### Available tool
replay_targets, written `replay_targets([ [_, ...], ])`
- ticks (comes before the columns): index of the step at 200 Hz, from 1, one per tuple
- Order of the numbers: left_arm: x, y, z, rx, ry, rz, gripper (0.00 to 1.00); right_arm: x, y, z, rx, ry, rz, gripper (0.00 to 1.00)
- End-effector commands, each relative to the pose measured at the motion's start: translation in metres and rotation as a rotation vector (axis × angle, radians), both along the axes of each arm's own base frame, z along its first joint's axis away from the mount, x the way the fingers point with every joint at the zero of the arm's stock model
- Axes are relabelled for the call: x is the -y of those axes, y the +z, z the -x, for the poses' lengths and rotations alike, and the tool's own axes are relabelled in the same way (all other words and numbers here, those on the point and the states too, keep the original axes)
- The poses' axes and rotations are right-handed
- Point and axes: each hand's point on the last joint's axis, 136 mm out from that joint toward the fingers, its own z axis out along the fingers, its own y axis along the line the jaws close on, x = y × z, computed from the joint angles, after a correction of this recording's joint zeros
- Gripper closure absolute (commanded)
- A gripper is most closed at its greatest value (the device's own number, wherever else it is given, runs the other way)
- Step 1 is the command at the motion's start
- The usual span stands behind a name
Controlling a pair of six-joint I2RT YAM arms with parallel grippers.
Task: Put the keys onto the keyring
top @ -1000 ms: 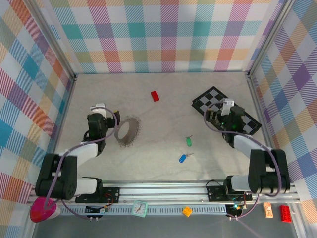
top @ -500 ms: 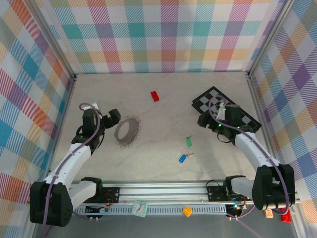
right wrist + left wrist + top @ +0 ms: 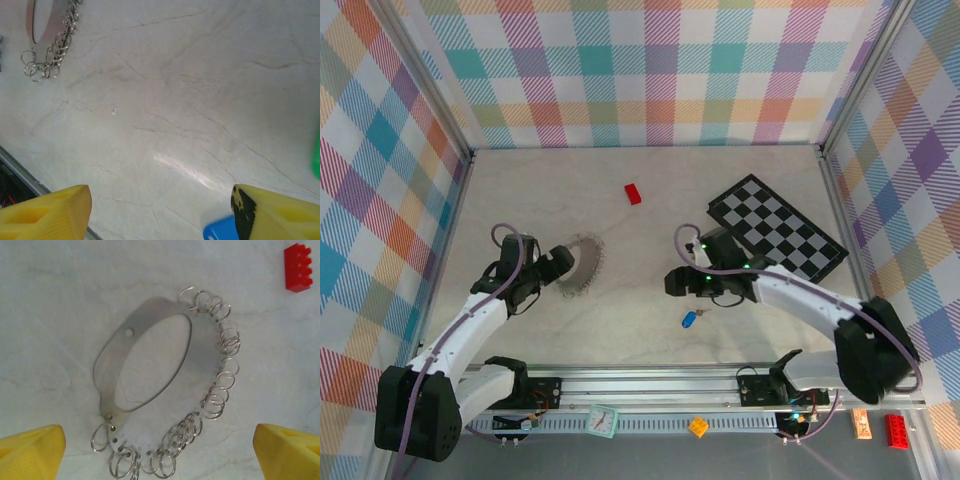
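The keyring (image 3: 590, 265) is a thin silvery loop lying flat on the table left of centre. In the left wrist view the keyring (image 3: 112, 352) carries several small split rings (image 3: 220, 390) along its outer edge. My left gripper (image 3: 563, 263) hovers at its left side, open, and that gripper (image 3: 160, 452) has the ring's near edge between its yellow fingertips (image 3: 32, 452). My right gripper (image 3: 673, 283) is open over bare table just above the blue key (image 3: 689, 320). In the right wrist view the blue key (image 3: 220, 232) lies by the right fingertip (image 3: 275, 215) and the green key (image 3: 316, 160) sits at the frame's edge.
A small red brick (image 3: 634, 193) lies at the back centre, also in the left wrist view as the red brick (image 3: 299, 267). The black-and-white chequered board (image 3: 775, 228) lies at the back right. Chequered walls close off three sides, and a metal rail runs along the near edge.
My right arm has swung left from over the chequered board to above the keys, covering the green key in the top view. My left gripper has moved down to the keyring's side.
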Motion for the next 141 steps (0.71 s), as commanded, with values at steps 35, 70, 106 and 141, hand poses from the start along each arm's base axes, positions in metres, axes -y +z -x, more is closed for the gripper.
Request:
replay_targets([
  [35,-0.025,-0.010,0.022,-0.051,0.131,-0.063,0.16,-0.093,0.001,-0.022,0.038,0.110,-0.015,0.28],
  [70,-0.047,-0.008,0.040,-0.032,0.254,-0.094,0.22,-0.153,-0.009,-0.020,0.027,0.159,-0.025,0.37],
  [106,-0.056,-0.003,0.050,-0.024,0.288,-0.105,0.23,-0.189,-0.023,-0.016,0.011,0.176,0.009,0.51],
  [141,-0.054,-0.004,0.055,-0.032,0.284,-0.081,0.24,-0.211,-0.032,-0.020,0.024,0.152,0.051,0.57],
])
